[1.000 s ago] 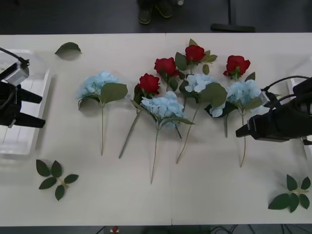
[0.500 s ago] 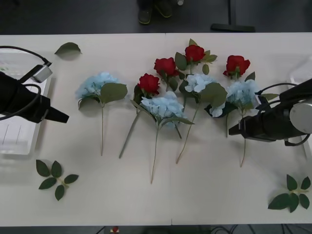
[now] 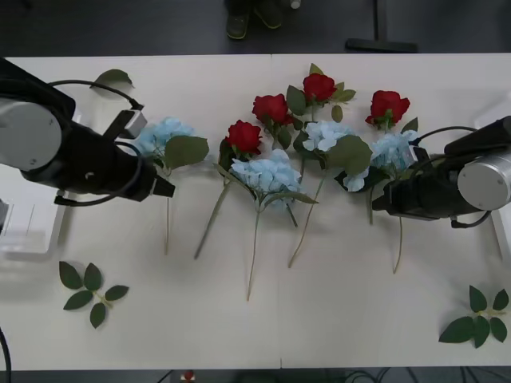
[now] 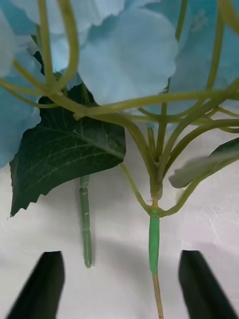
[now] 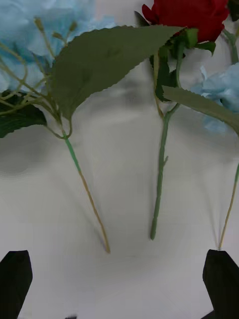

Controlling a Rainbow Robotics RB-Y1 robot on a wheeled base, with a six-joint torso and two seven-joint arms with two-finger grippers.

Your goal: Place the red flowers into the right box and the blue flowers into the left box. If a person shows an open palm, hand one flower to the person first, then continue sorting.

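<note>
Two open claws, left claw (image 3: pixel 165 190) and right claw (image 3: pixel 382 204), flank the flower row.

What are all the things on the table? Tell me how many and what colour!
Red flowers: four, deep red, far side of the table's middle.
Blue flowers: four, pale blue, in a row across the table's middle.
Leaf sprigs: two, green, one at each near corner.
Single leaf: one, green, far left.
Left box: one, white, left edge, partly under the arm.
Table: one, cream.
Shoes: two, dark, on the floor beyond the table.
Left gripper: black, open, by the leftmost blue flower's stem.
Right gripper: black, open, by the rightmost blue flower's stem.
</note>
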